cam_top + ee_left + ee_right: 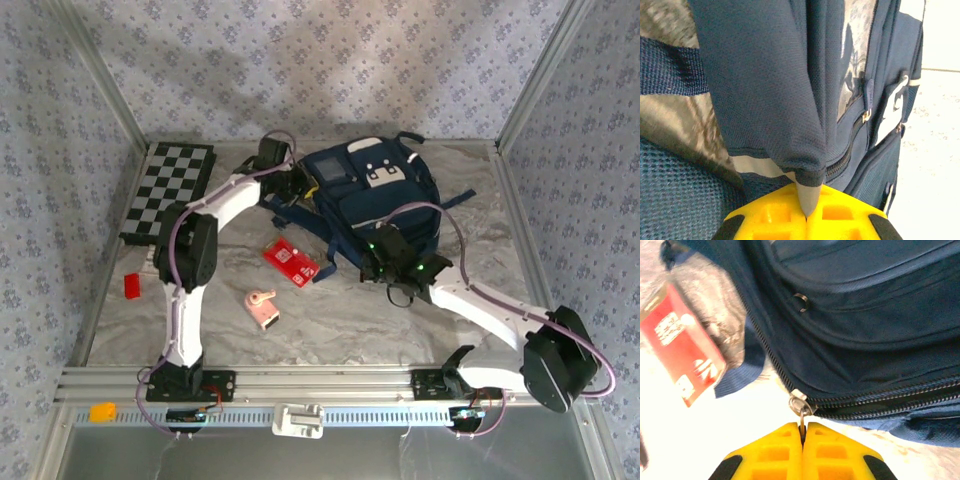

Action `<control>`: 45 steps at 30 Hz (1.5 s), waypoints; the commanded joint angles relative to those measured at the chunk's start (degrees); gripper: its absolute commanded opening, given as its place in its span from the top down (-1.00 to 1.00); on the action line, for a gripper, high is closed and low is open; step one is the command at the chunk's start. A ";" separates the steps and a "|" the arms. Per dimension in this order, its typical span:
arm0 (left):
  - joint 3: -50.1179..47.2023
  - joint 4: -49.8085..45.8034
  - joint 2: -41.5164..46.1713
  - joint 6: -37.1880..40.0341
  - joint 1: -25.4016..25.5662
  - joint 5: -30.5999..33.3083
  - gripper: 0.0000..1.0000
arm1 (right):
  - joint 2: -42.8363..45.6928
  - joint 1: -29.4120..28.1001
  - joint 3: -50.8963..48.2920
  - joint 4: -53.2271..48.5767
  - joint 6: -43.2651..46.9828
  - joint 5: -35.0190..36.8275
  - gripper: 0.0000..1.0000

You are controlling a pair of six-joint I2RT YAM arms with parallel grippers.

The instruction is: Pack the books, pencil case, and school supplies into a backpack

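The navy backpack [372,190] lies at the back middle of the table. My left gripper [291,190] is at its left side, shut [806,212] on a grey tab under a fold of the backpack's fabric [765,90]. At the backpack's near edge, my right gripper [385,268] is shut [802,432] on the metal zipper pull [800,407], with the zipper [880,402] running off to the right. The red pencil case [290,258] [682,352] lies flat on the table left of the right gripper. The pink school supplies gadget [262,308] lies nearer the front. The books are out of view.
A black-and-white checkered board [170,190] lies at the back left, and a small red block [132,285] sits near the left wall. Metal frame posts and patterned walls close in the table. An orange piece [102,411] and a white part [299,420] sit on the front rail.
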State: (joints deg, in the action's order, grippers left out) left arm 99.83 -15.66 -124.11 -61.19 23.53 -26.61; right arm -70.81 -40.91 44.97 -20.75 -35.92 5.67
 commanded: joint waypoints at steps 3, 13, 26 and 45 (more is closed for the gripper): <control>13.09 -1.64 -5.83 7.42 -1.56 -5.13 0.73 | -4.05 -0.60 5.00 -1.44 1.12 -5.03 1.00; -26.90 13.47 21.11 -3.08 1.95 -0.67 -0.18 | -3.57 0.13 2.05 1.39 -1.76 -3.92 1.00; -34.81 22.82 19.62 -19.65 17.05 10.96 -0.16 | -2.93 -0.39 0.44 2.43 -2.05 -3.11 1.00; -24.25 9.05 16.88 -7.74 14.00 14.80 1.00 | 6.02 -0.23 -1.73 -10.39 -3.16 4.83 1.00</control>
State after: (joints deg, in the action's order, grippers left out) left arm 72.49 -2.96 -109.80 -74.63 41.74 -15.29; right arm -69.30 -40.91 44.73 -22.50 -37.41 7.79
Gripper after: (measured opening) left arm 0.048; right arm 0.052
